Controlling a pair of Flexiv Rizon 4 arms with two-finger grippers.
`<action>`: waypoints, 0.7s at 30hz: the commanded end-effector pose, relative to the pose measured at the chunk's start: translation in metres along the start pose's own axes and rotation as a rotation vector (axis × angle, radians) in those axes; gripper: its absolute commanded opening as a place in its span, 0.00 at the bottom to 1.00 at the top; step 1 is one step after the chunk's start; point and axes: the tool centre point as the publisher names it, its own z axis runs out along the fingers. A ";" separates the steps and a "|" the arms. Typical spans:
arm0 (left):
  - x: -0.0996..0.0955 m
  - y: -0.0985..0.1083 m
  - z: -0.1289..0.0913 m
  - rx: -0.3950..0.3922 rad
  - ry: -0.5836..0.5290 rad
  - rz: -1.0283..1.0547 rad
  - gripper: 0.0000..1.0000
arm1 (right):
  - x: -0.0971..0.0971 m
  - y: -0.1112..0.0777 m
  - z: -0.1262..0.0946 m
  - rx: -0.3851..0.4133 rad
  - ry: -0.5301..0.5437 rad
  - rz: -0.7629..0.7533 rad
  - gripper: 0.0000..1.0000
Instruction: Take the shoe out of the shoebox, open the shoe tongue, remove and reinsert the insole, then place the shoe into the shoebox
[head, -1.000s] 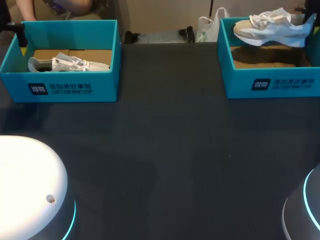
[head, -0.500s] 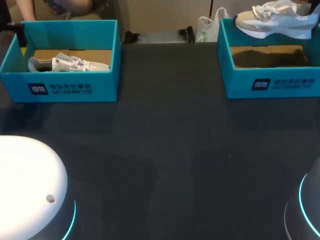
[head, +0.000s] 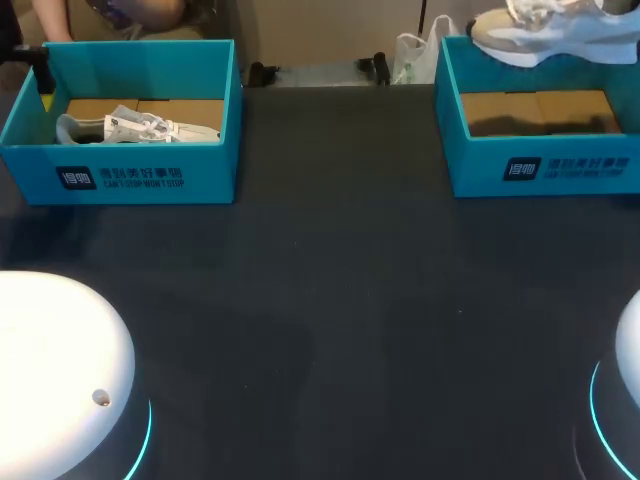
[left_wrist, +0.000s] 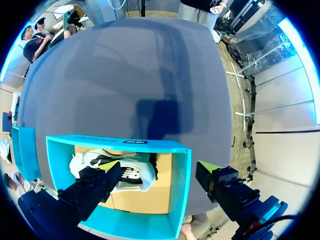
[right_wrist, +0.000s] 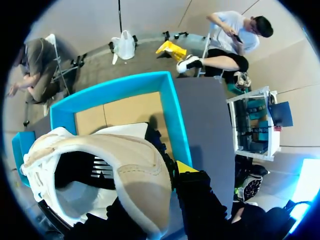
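Item 1, lifted shoe (head: 555, 30): white and beige, hung in the air over the back wall of the right shoebox (head: 545, 165), clear of its cardboard floor. The right gripper (right_wrist: 160, 185) was clamped on the heel collar, with 1 yellow tip showing outside the heel.

Item 2, boxed shoe (left_wrist: 127, 172): lay inside the left shoebox (left_wrist: 180, 190). The left gripper (left_wrist: 160, 167) was spread wide above that box and held nothing. It had 1 finger over the shoe and the other past the box's wall.
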 end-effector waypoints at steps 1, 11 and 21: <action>0.000 -0.001 0.000 -0.002 0.001 0.001 1.00 | -0.004 -0.026 -0.007 -0.136 0.002 0.033 0.00; 0.000 -0.001 0.000 -0.002 0.001 0.001 1.00 | 0.019 -0.055 -0.051 -0.165 0.001 0.083 0.00; 0.000 -0.001 0.000 -0.002 0.001 0.001 1.00 | 0.051 -0.101 -0.096 -0.179 -0.019 0.109 0.00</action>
